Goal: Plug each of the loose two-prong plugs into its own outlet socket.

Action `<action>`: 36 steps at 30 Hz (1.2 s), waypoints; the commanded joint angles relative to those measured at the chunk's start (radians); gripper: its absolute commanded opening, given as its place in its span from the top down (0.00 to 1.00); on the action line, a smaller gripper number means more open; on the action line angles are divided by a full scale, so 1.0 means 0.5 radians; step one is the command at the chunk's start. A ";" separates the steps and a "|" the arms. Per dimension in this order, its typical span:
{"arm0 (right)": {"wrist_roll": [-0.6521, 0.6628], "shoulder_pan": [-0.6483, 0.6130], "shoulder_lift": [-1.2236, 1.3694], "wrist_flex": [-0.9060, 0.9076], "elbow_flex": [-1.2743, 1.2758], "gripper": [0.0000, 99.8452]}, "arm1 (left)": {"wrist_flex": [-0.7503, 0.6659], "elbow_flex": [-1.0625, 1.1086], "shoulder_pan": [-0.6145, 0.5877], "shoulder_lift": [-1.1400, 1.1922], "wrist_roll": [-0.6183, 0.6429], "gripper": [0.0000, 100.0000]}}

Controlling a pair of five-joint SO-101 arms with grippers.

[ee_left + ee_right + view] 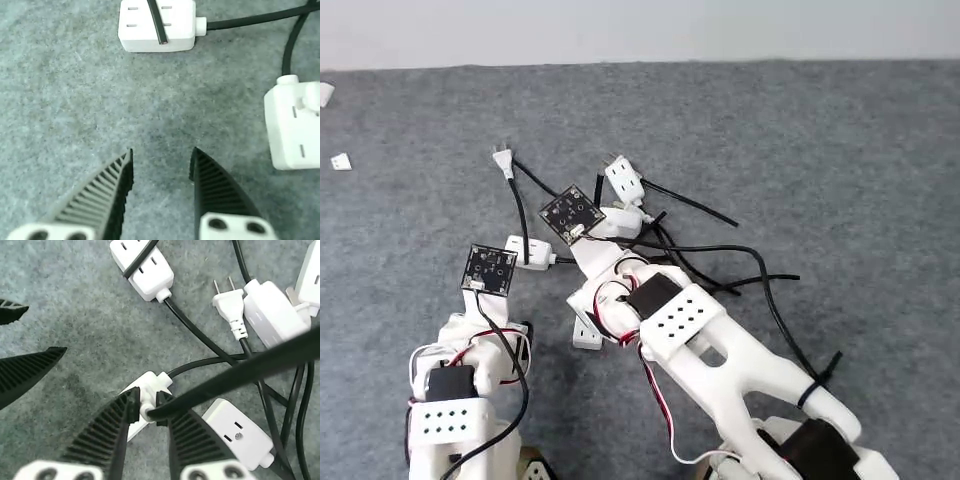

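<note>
My right gripper (147, 407) is shut on a small white plug (150, 385) whose black cable (200, 362) runs off across the carpet. A loose two-prong plug (229, 302) lies nearby, prongs free, beside a white outlet block (275, 310). Another outlet socket (240, 432) lies close to the held plug. My left gripper (161, 167) hangs open just above bare carpet. Ahead of it lies a white outlet socket (157, 25) with a black cable (157, 22) across its face. From above, this socket (530, 250) sits between the two arms' wrists.
Grey carpet covers the table. Black cables (720, 250) tangle around the right arm. Another plug (502, 158) and a white outlet (625, 180) lie farther back. A second white outlet (295, 125) lies beside my left gripper. Small white scraps (340, 161) sit at the far left.
</note>
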 commanded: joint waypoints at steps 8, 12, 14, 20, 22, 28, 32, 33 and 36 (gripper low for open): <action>-0.025 -0.118 0.103 -0.186 0.126 0.99 | -0.052 -0.097 -0.021 -0.015 0.012 0.83; -0.021 -0.121 0.201 -0.192 0.077 0.99 | -0.052 -0.097 -0.021 -0.015 0.012 0.83; -0.021 -0.121 0.207 -0.192 0.074 0.99 | -0.052 -0.097 -0.021 -0.015 0.012 0.83; -0.025 -0.121 0.216 -0.124 0.083 0.99 | -0.055 -0.097 -0.021 -0.012 0.009 0.83; -0.049 -0.121 0.216 -0.078 0.110 0.99 | -0.055 -0.097 -0.021 -0.012 0.009 0.83; -0.049 -0.133 0.219 -0.054 0.181 0.99 | -0.055 -0.097 -0.021 -0.012 0.009 0.83; -0.031 -0.204 0.269 -0.029 0.172 0.99 | -0.058 -0.097 -0.021 -0.012 0.009 0.83; 0.009 -0.216 0.287 -0.014 0.160 0.99 | -0.058 -0.097 -0.021 -0.012 0.009 0.83; 0.052 -0.226 0.348 0.020 0.114 0.99 | -0.058 -0.097 -0.021 -0.012 0.009 0.83</action>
